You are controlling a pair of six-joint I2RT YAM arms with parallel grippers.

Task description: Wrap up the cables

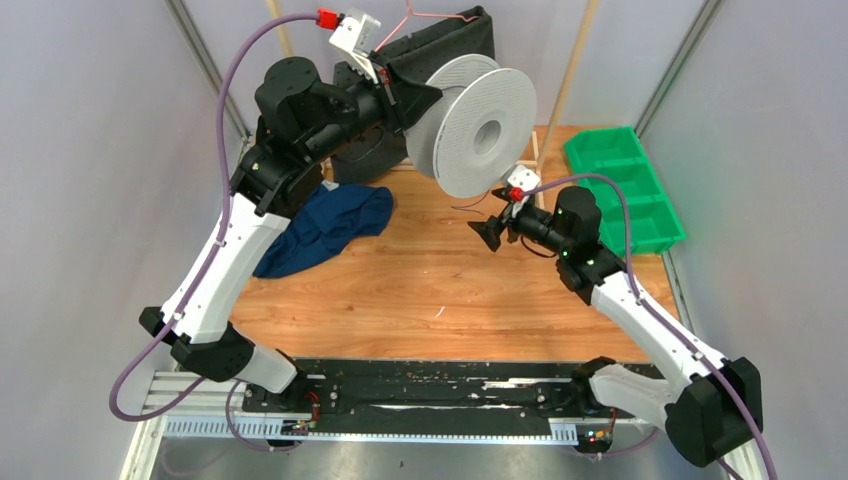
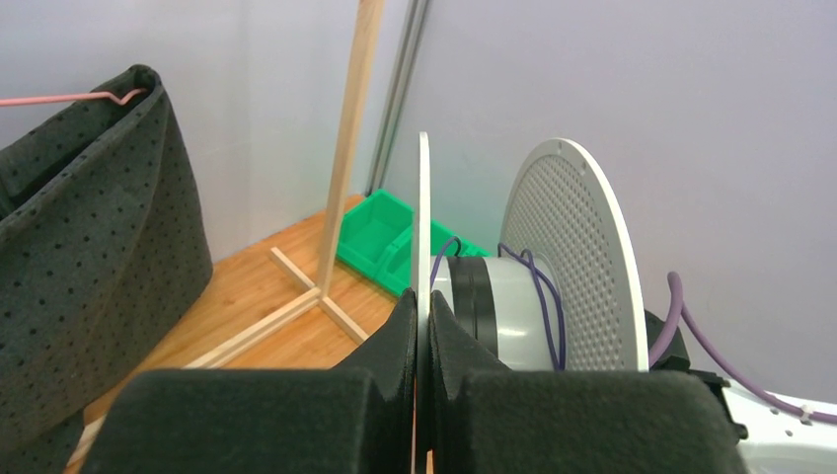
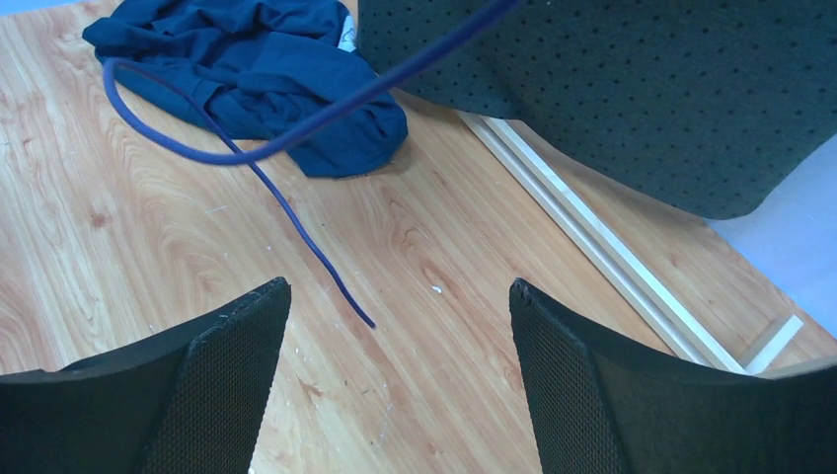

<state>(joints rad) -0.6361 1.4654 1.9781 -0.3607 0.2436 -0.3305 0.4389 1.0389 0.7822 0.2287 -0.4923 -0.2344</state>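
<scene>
Two grippers shared the job: the left gripper [image 2: 422, 331] pinched one flange of the single spool [image 1: 480, 125], upper centre of the top view, likely to leave its hub reachable (a few turns sat there). The right gripper [image 3: 400, 296] gaped, holding nothing, behind the one cable [image 3: 296, 225], whose loose end hung mid-frame.

No readable text, no labels (any view)

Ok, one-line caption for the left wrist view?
Left gripper shut on the spool by its near flange, thin dark cable looped around the hub, green bin beyond.
</scene>
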